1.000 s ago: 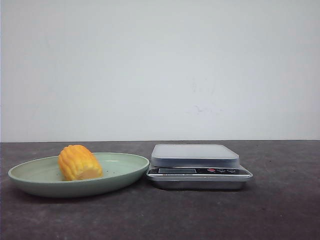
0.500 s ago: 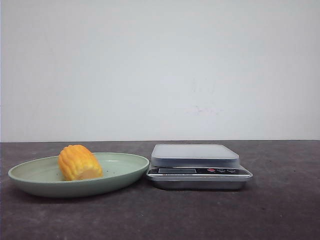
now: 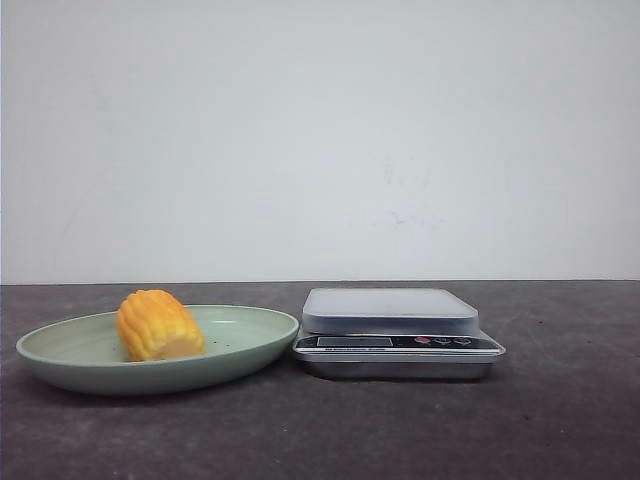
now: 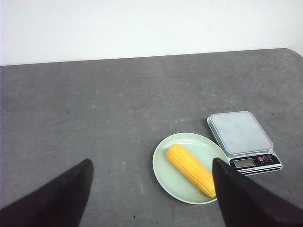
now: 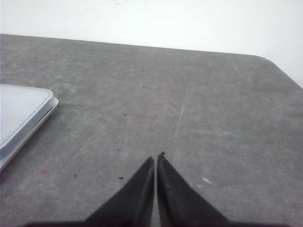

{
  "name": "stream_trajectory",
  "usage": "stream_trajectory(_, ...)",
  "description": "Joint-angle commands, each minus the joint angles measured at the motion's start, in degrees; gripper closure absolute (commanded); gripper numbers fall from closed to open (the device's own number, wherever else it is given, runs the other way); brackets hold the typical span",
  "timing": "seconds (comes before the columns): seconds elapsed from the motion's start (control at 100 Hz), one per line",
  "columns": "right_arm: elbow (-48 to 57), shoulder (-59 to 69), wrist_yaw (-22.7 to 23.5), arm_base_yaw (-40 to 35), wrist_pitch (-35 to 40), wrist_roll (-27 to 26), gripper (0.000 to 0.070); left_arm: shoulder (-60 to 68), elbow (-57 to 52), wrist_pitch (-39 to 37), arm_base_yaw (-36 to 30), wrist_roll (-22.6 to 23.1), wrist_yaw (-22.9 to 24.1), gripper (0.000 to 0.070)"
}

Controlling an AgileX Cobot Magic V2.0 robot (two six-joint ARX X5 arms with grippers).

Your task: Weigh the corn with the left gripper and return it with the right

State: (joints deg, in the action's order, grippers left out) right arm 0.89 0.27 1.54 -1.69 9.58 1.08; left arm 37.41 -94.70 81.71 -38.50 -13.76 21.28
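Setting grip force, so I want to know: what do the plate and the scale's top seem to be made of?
The plate looks like matte plastic or melamine: even pale green, no glaze shine. The scale's top looks like frosted translucent plastic, over a shiny metal-looking base.

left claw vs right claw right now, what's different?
The left claw is open, fingers spread wide; the right claw is shut, tips nearly touching. The left claw looks toward the corn on the green plate; the right claw is over bare table beside the scale. Both hold nothing.
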Motion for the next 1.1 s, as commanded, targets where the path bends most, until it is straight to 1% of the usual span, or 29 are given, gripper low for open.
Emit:
stream_trajectory(0.0,-0.09,-0.04,-0.07,0.04,-0.79,-0.46,0.0694,0.22,-0.94,2.47,-0.42,-0.48,0.33,0.0236)
stream_trajectory(0.43,-0.09,-0.04,-0.07,0.04,-0.79,-0.44,0.0694,0.22,-0.96,2.47,-0.42,-0.33,0.33,0.0236)
stream_trajectory(0.58,-0.09,-0.04,-0.07,0.07,-0.79,-0.44,0.0694,0.22,-0.90,1.99,-0.42,-0.57,1.01,0.0236)
stream_trajectory(0.66,-0.09,-0.04,-0.07,0.07,-0.79,-0.44,0.0694,0.22,-0.24,-1.53,-0.42,-0.42,1.01,0.0236)
stream_trajectory(0.77,-0.09,-0.04,-0.07,0.07,-0.79,-0.46,0.0694,0.13,3.13,-12.11,1.01,0.46,0.44,0.0236)
stream_trajectory(0.81,-0.09,-0.04,-0.07,0.07,-0.79,-0.44,0.0694,-0.07,4.85,-16.37,2.19,0.48,-1.07,0.0236)
stream_trajectory(0.84,-0.09,-0.07,-0.07,0.04,-0.79,-0.46,0.0694,-0.09,6.38,-19.74,3.23,0.48,-3.08,0.0236)
stream_trajectory(1.01,-0.09,-0.04,-0.07,0.04,-0.79,-0.44,0.0694,-0.83,19.10,-39.56,12.15,1.88,-20.72,0.0236)
stream_trajectory(1.06,-0.09,-0.04,-0.07,0.07,-0.79,-0.44,0.0694,-1.09,23.96,-44.83,15.19,2.58,-24.26,0.0236)
stream_trajectory(1.09,-0.09,-0.04,-0.07,0.04,-0.79,-0.44,0.0694,-1.33,27.06,-47.71,16.92,2.86,-25.33,0.0236)
